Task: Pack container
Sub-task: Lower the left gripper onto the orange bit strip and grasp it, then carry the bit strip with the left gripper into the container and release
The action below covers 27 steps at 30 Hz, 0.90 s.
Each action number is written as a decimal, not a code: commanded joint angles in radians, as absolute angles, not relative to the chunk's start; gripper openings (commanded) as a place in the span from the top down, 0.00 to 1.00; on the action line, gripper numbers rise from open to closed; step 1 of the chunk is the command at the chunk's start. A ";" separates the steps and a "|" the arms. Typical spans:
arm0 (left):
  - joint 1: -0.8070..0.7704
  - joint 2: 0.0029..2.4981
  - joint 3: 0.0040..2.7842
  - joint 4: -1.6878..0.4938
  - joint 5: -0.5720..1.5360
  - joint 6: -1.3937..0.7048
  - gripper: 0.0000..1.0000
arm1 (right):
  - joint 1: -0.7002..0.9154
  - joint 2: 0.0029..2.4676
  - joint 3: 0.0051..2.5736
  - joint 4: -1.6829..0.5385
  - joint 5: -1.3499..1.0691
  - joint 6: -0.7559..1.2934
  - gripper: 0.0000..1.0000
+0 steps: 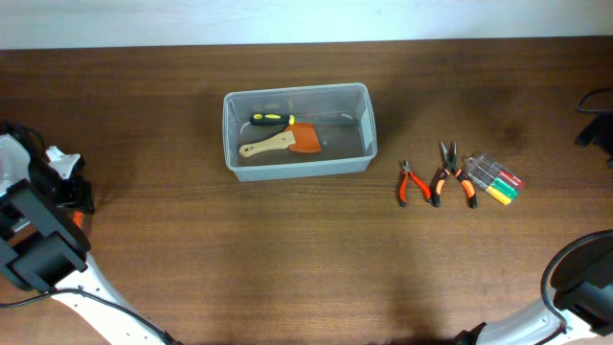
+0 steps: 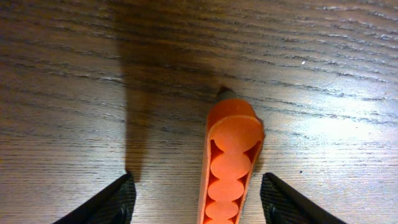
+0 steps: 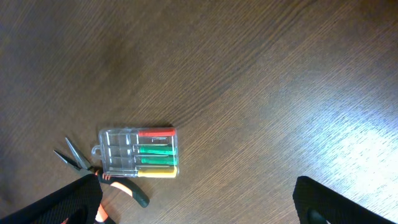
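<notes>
The clear container (image 1: 233, 134) sits at the table's middle rear. It holds a yellow-and-black screwdriver (image 1: 271, 119) and a wooden-handled orange scraper (image 1: 284, 142). Two orange-handled pliers (image 1: 414, 182) (image 1: 450, 174) and a clear case of small screwdrivers (image 1: 493, 180) lie to its right on the table. My left gripper (image 2: 198, 178) is open low over bare wood at the far left, with an orange ribbed piece (image 2: 229, 155) between its fingers, untouched. My right gripper (image 3: 196, 186) is open and empty, above the table beside the screwdriver case (image 3: 140, 154) and one pair of pliers (image 3: 93, 171).
The left arm's body (image 1: 38, 230) fills the left edge of the table. The right arm's base (image 1: 579, 278) is at the bottom right, and a dark part of it (image 1: 596, 125) shows at the right edge.
</notes>
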State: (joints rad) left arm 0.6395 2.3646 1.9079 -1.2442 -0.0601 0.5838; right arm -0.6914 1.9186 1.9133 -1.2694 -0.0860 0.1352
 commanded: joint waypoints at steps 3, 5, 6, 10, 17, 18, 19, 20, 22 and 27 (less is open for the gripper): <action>0.635 2.375 1.898 -1.245 -0.067 0.599 0.38 | -0.688 1.919 1.922 -1.266 -0.074 0.140 0.01; 0.635 2.375 1.897 -1.245 -0.067 0.599 0.38 | -0.688 1.919 1.922 -1.266 -0.074 0.140 0.02; 0.635 2.375 1.894 -1.242 -0.068 0.599 0.39 | -0.688 1.919 1.922 -1.266 -0.074 0.140 0.02; 0.635 2.375 1.872 -1.222 -0.068 0.599 0.50 | -0.688 1.919 1.922 -1.266 -0.074 0.140 0.01; 0.632 2.374 1.848 -1.207 -0.067 0.588 0.92 | -0.688 1.919 1.922 -1.266 -0.074 0.140 0.01; 0.628 2.374 1.851 -1.207 -0.067 0.588 0.96 | -0.688 1.919 1.922 -1.266 -0.074 0.140 0.01; 0.624 2.374 1.856 -1.207 -0.065 0.588 0.98 | -0.688 1.919 1.922 -1.266 -0.074 0.140 0.01; 0.618 2.374 1.860 -1.208 -0.055 0.588 0.98 | -0.688 1.919 1.922 -1.266 -0.074 0.140 0.02; 0.601 2.373 1.883 -1.224 -0.041 0.587 0.98 | -0.688 1.919 1.922 -1.266 -0.074 0.140 0.01; 0.528 2.373 2.005 -1.317 -0.040 0.570 0.98 | -0.688 1.919 1.922 -1.266 -0.074 0.140 0.02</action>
State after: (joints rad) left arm 0.5816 2.3638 1.9236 -1.2903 -0.0742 0.5827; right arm -0.6914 1.9186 1.9133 -1.2697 -0.0860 0.1345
